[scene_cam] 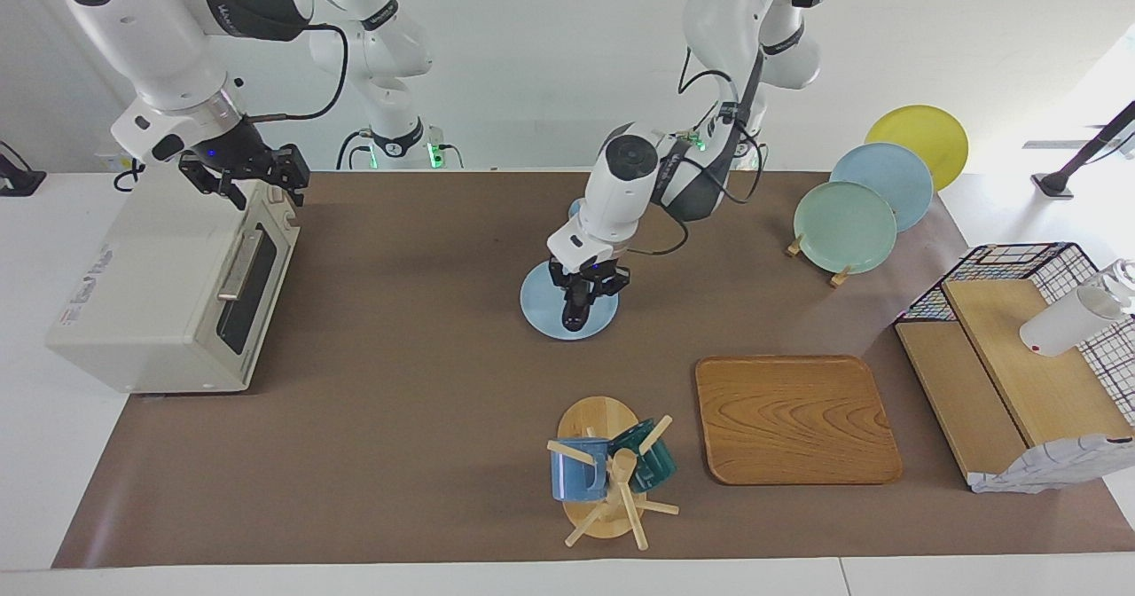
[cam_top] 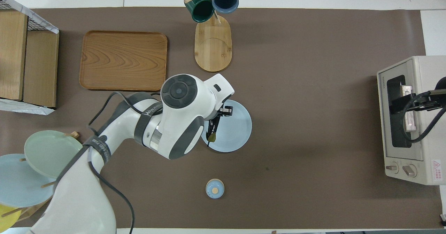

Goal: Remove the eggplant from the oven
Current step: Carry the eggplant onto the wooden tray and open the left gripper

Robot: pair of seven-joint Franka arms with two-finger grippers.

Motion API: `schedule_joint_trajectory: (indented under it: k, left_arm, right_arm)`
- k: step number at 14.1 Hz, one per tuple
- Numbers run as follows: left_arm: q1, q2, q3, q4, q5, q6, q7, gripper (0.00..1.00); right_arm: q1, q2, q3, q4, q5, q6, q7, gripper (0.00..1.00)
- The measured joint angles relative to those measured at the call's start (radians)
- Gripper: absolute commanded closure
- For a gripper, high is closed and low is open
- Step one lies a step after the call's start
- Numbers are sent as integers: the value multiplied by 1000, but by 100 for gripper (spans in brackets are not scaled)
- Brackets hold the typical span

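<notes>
The left gripper (scene_cam: 576, 310) holds the dark eggplant (cam_top: 211, 131) low over a blue plate (scene_cam: 539, 301). The oven (scene_cam: 168, 299) is shut, with the right gripper (scene_cam: 257, 179) above its door, fingers unclear. The carry and the release remain.

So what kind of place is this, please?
Probably a robot lab set up as a mock kitchen: two arms work at a table with an oven, a mug tree and a rack of plates. The bare white walls suggest a test room, not a home.
</notes>
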Motion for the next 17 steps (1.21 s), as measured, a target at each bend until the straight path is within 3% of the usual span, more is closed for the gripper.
schedule_joint_trajectory:
  k: [3,8,13,17]
  left_arm:
    - [143,-34,10,73,0,-126,97,100]
    - [364,13,15,151,4,-147,263,100]
    - [436,207,15,320,73,-124,312,100]
    - [451,298,15,347,89,-34,342,100]
  right_arm:
    - [38,13,-1,37,1,-44,70,0]
    - [92,52,-12,70,1,-65,148,0]
    - [106,62,-67,95,1,-65,148,0]
    - [105,62,-85,84,1,28,148,0]
